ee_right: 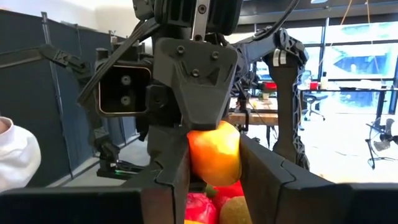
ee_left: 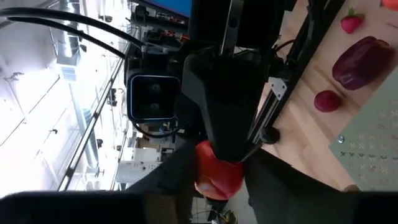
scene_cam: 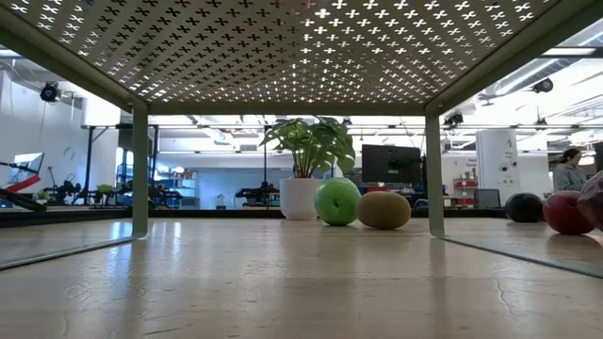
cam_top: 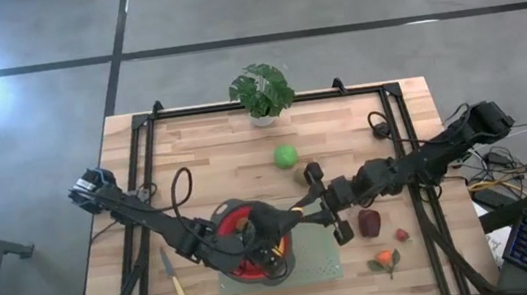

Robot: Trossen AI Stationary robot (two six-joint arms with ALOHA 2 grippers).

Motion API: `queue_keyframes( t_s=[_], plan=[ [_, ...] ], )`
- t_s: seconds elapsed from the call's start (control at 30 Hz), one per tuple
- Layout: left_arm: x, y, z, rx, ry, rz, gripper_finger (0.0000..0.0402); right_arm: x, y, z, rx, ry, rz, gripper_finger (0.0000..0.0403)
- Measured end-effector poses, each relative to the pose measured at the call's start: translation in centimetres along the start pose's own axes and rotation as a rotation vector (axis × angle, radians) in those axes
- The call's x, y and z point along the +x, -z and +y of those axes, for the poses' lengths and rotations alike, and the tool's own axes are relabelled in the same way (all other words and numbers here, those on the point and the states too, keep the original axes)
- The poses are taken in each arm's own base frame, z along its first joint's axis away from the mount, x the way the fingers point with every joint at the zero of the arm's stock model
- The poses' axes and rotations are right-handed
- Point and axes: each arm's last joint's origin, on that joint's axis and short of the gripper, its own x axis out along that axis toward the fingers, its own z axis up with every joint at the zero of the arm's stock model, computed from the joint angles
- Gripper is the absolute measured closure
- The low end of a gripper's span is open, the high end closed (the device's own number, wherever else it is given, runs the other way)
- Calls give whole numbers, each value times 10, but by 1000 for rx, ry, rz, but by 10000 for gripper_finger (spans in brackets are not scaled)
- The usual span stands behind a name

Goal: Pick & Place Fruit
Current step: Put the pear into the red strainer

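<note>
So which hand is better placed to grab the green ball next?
Probably the right hand: the green ball lies nearer it than the left hand, over the red bowl.

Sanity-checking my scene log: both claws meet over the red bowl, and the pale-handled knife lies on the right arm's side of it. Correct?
One thing is off. The high view shows the pale-handled knife on the left arm's side of the red bowl, not the right arm's. The rest holds: the left claw and the right claw do meet over the bowl.
</note>
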Motion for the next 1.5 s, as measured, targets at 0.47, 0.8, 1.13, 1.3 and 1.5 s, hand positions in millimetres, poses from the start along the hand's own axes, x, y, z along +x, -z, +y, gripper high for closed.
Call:
queue_keyframes(
  t_s=[0.47,0.8,1.13,1.3,1.5],
  plan=[
    [-2,-1,-1,-8,-2,16,308,0,1,1,9,-30,16,252],
    [-39,12,29,-200,2,57,309,-34,-26,0,26,29,185,185],
    [-86,64,71,-991,252,201,308,-81,-40,-12,84,432,350,167],
    [-87,83,77,-1103,455,316,307,-89,-45,-13,95,458,346,179],
    [-77,92,63,-1134,696,409,306,-90,-45,-13,88,458,355,196]
  ],
)
